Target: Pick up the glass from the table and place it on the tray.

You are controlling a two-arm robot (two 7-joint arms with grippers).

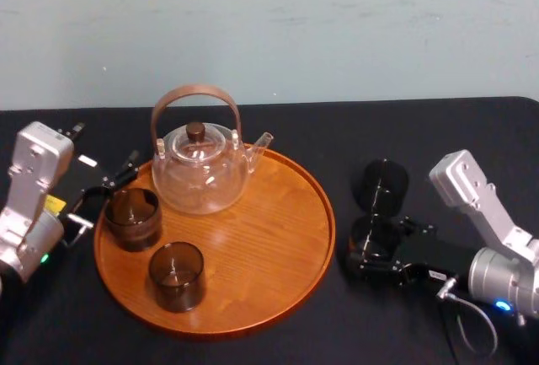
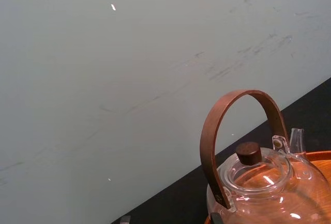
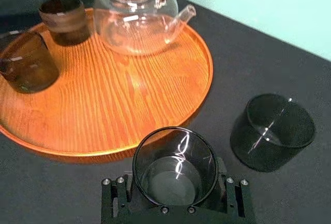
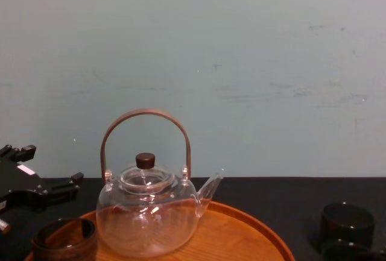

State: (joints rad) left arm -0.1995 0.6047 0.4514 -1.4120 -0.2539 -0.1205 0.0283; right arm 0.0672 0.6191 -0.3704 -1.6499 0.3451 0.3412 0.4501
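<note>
while right gripper point(image 3: 175, 188) jaws pinch glass point(image 3: 175, 151) beside tray point(image 3: 207, 69), left gripper point(image 1: 101, 192) parked, jaws spread.

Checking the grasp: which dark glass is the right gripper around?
The near glass on the table. The far glass stands free; two others sit on the tray, left gripper parked beside it.

You will see an orange-brown tray point(image 1: 269, 247) with fine wood grain on a plain black table point(image 1: 404, 129). The teapot point(image 1: 200, 178) is clear, its handle point(image 1: 195, 90) brown. The glass point(image 3: 173, 180) is smoky grey; the wall point(image 1: 337, 28), pale blue-green.
</note>
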